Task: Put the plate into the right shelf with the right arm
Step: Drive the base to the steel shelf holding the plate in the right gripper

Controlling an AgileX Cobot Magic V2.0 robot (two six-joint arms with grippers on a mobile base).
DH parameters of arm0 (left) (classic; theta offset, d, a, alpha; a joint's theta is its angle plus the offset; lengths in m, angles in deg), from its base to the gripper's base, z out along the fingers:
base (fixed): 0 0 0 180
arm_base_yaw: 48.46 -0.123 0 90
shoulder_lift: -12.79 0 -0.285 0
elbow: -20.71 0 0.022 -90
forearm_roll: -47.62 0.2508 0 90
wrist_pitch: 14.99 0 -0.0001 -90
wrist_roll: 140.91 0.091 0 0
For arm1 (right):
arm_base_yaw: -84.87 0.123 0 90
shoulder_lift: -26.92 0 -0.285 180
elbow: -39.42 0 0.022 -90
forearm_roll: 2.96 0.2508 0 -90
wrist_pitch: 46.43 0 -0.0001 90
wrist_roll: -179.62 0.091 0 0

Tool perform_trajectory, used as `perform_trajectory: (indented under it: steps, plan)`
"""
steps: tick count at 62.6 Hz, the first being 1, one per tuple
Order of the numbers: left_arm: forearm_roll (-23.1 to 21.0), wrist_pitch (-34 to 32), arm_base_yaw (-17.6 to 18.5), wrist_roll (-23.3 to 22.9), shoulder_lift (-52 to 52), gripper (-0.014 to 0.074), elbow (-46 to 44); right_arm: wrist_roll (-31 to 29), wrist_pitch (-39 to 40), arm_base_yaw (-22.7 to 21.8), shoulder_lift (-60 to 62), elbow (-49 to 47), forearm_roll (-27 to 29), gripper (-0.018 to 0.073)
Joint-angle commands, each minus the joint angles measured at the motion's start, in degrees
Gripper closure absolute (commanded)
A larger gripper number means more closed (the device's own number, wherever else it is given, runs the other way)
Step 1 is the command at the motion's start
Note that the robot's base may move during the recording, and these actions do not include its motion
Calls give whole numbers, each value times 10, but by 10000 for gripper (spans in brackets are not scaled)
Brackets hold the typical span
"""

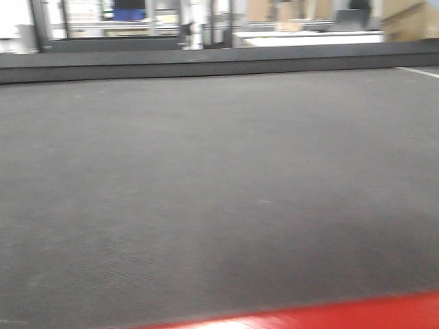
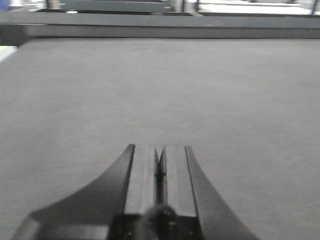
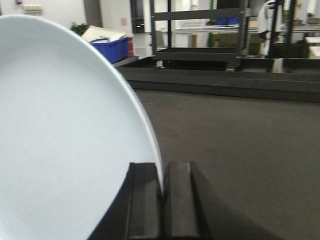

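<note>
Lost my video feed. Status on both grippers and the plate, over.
Left gripper shut, empty. Right gripper shut on plate rim, plate held on edge. Grey mat ahead, no obstacle seen; right shelf not made out.

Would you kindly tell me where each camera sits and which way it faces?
Exterior front-facing: sits low by the red edge, looking forward across the grey mat to blurred shelving; no robot part shows.
Left wrist: behind the left gripper, looking along its shut, empty jaws over the mat.
Right wrist: behind the right gripper, shut on the plate by its rim; beyond lie the mat, a dark cart and a blue bin.
Shared: all three see the grey mat and its dark far border.
</note>
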Motion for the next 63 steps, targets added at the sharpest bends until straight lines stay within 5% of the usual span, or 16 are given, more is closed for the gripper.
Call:
perform_trajectory:
  steps: [1, 63]
  plan:
    - [-3, -49, 3, -2, -3, 643, 5, 0, 61, 0, -8, -15, 5, 489]
    - [-3, -49, 3, -2, -3, 643, 5, 0, 61, 0, -8, -15, 5, 489]
